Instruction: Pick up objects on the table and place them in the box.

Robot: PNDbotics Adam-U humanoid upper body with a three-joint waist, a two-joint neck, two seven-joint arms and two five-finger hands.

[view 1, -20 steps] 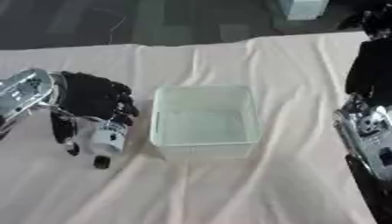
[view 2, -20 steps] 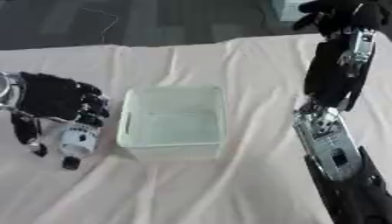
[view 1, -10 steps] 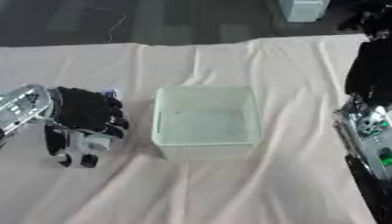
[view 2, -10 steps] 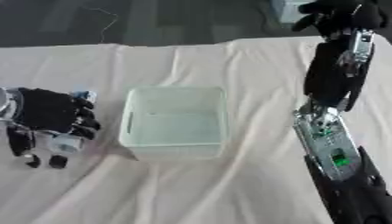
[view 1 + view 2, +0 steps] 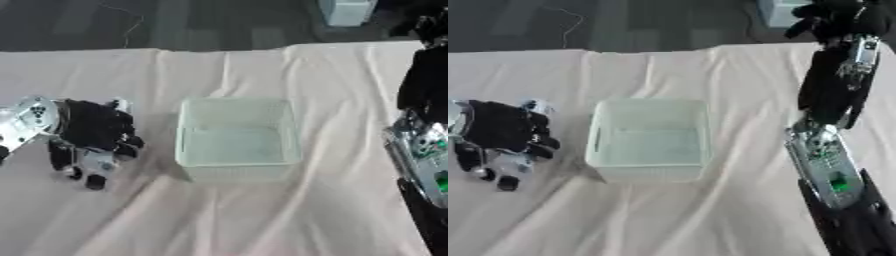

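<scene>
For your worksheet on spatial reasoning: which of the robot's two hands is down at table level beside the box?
The left hand, left of the box; the right hand is raised at the far edge.

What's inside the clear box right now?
The box looks empty: only its pale bottom shows through. The left hand, left of it, covers a small whitish thing on the cloth; little of it shows.

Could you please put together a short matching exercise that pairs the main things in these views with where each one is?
Things:
1. translucent white plastic box
2. black left hand
3. black right hand
4. small white object

Places:
A. raised at the far right, above the table edge
B. under the left hand's curled fingers
C. middle of the cream cloth
D. down on the cloth, left of the box

Pairs: 1-C, 2-D, 3-A, 4-B
</scene>
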